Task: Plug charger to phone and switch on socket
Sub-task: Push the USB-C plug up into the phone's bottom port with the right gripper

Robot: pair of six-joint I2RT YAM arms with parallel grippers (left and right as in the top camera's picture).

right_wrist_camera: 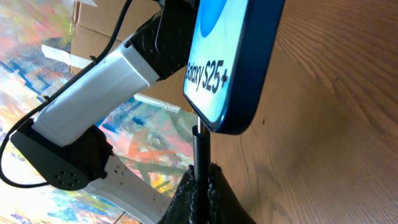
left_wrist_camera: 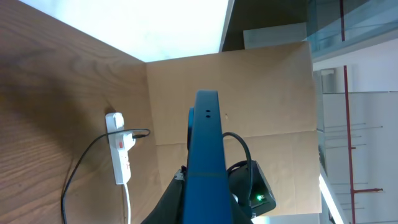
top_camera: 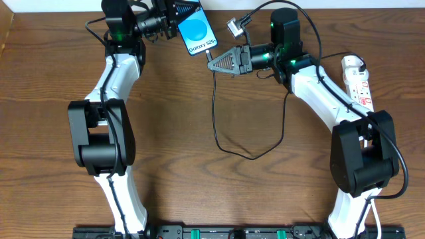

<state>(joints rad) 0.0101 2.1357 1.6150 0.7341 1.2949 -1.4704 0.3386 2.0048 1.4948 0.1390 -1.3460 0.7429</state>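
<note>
- Two arms reach toward the middle of the far edge of the bench (top_camera: 40, 133). There the left gripper (top_camera: 178, 14) and the right gripper (top_camera: 214, 63) face each other, near but apart.
- The left gripper is clamped on one end of the phone (top_camera: 197, 32), holding it clear of the bench. In the overhead view the blue screen and "Galaxy S25+" text face up, and the left wrist view shows the phone edge-on.
- The right gripper is closed on the charger (top_camera: 215, 113) just behind its plug tip (right_wrist_camera: 200, 134). The tip touches the phone's lower edge, but whether it is seated in the port cannot be told.
- The charger's black cable drops from that gripper, loops over the middle of the bench and passes under the right arm.
- The white socket (top_camera: 357, 81) lies flat beside the right edge, toward the far right corner, well apart from the phone. Its switch positions are too small to read.
</note>
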